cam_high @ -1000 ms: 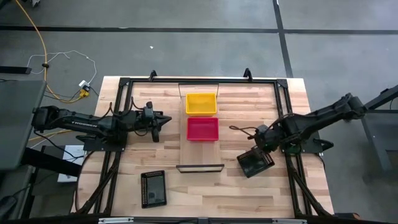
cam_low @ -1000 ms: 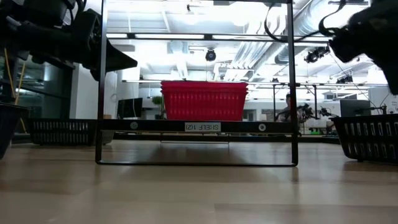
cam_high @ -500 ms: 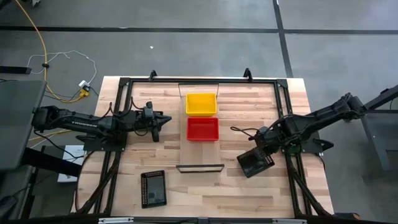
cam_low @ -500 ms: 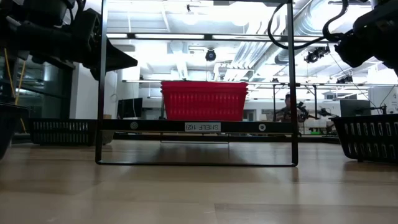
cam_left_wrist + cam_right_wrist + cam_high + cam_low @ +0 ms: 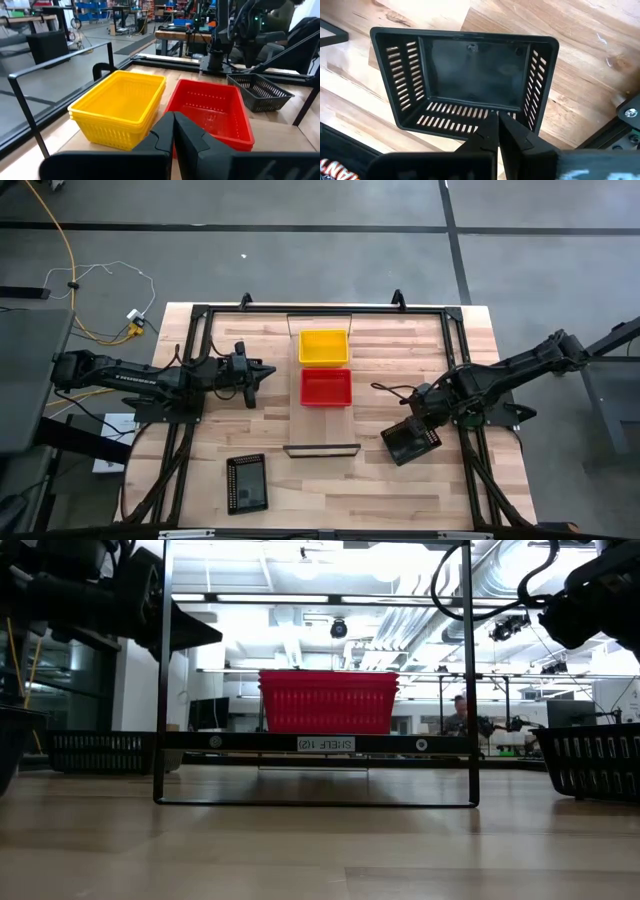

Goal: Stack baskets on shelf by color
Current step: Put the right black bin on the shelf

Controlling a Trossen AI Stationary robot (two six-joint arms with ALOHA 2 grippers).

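A stack of yellow baskets and a stack of red baskets sit side by side on the pale shelf, also seen as yellow and red in the left wrist view. One black basket rests flat on the tabletop right of the shelf. My right gripper is shut and hovers above it, over the wall nearest the arm. My left gripper is shut and level, in the air left of the shelf, pointing at the stacks.
A second black basket lies on the table's near left part. Dark frame bars run along both table sides. The shelf's end bar stands near the front. A person shows far behind the table.
In the low view my right gripper is still above the black basket, which has stayed on the table.
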